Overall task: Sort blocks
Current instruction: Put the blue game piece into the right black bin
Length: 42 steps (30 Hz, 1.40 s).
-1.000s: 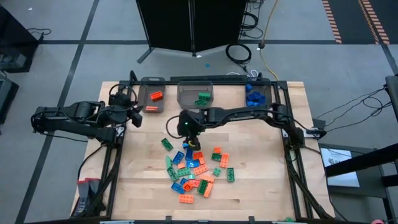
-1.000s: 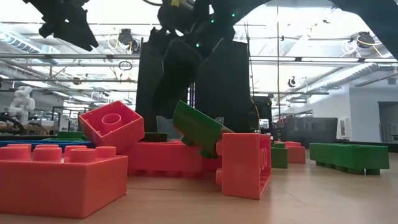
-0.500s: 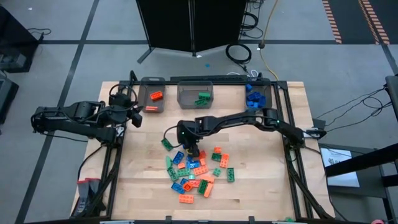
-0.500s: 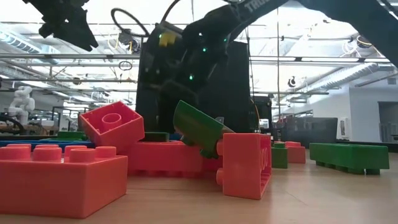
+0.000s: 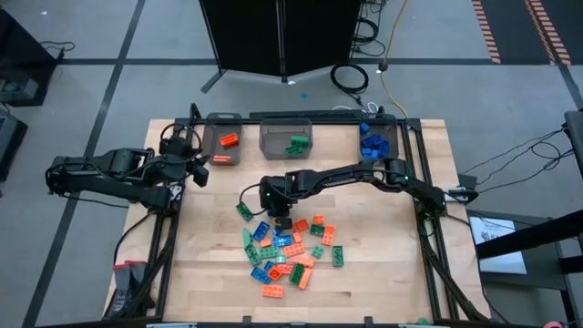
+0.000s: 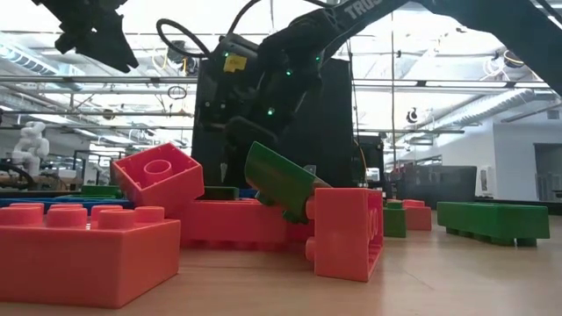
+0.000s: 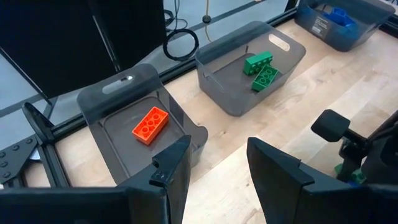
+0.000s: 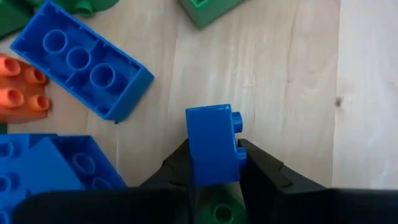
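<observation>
Since the earlier frame, the right gripper [image 5: 281,217] has been brought straight down onto the top edge of the blocks [image 5: 284,250]. From table height, it is hidden behind bricks. In the right wrist view, a small blue block [image 8: 212,144] is pinched between the fingers; held near one end, it could twist free when lifted. In the left wrist view, the left gripper [image 7: 217,163] is held spread and empty beside the orange bin [image 7: 121,102].

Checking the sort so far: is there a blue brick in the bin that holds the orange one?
No, the bin holds only one orange brick.
</observation>
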Tool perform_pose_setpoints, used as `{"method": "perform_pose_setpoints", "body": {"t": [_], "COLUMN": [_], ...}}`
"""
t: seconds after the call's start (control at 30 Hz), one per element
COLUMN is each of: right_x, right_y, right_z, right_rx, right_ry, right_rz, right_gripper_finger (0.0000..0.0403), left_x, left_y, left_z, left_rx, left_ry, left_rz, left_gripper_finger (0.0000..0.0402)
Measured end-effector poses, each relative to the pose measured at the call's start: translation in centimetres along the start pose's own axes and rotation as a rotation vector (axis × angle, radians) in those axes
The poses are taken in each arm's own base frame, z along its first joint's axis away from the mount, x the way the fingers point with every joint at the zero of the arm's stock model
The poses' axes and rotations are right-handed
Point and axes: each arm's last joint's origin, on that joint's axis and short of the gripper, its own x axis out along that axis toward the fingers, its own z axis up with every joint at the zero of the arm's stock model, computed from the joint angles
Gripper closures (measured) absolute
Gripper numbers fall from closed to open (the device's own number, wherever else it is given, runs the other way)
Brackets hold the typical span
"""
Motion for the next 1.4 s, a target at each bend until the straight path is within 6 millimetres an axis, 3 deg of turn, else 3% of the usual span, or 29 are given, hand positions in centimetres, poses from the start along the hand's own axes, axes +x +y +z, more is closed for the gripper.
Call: {"method": "perform_pose_setpoints", "body": {"t": [0.13, 0.3, 0.43, 0.57, 0.83, 1.0, 1.07, 1.27, 1.4], "right_x": [-2.0, -8.3, -14.4, -20.4, -29.3, -32.1, -32.4, -31.2, -28.6], "right_y": [0.1, -0.8, -1.8, -3.7, -8.0, -10.4, -11.0, -12.4, -13.6], "right_z": [0.7, 2.2, 2.3, 0.8, -4.8, -9.4, -11.5, -17.2, -20.6], "right_rx": [0.006, 0.016, 0.007, 0.06, 0.354, 0.55, 0.604, 0.762, 0.887], "right_ry": [-0.035, -0.14, -0.169, -0.148, -0.017, 0.027, 0.038, 0.019, 0.048], "right_rz": [-0.007, -0.046, -0.216, -0.327, -0.539, -0.629, -0.647, -0.715, -0.732], "right_gripper_finger": [0.033, 0.033, 0.033, 0.033, 0.033, 0.033, 0.033, 0.033, 0.033], "left_x": [0.0, 0.0, 0.0, 0.0, 0.0, 0.0, 0.0, 0.0, 0.0], "left_y": [0.0, 0.0, 0.1, 0.1, 0.0, 0.0, 0.0, 0.0, 0.0], "left_z": [0.0, 0.0, 0.0, 0.0, 0.0, 0.0, 0.0, 0.0, 0.0], "left_rx": [0.002, 0.003, 0.003, 0.001, -0.009, -0.01, -0.01, -0.009, -0.01], "left_ry": [0.0, -0.001, -0.004, -0.008, -0.011, -0.011, -0.011, -0.011, -0.011], "left_rz": [0.004, 0.006, 0.011, 0.016, 0.014, 0.014, 0.013, 0.013, 0.014], "left_gripper_finger": [0.0241, 0.0241, 0.0241, 0.0241, 0.0241, 0.0241, 0.0241, 0.0241, 0.0241]}}
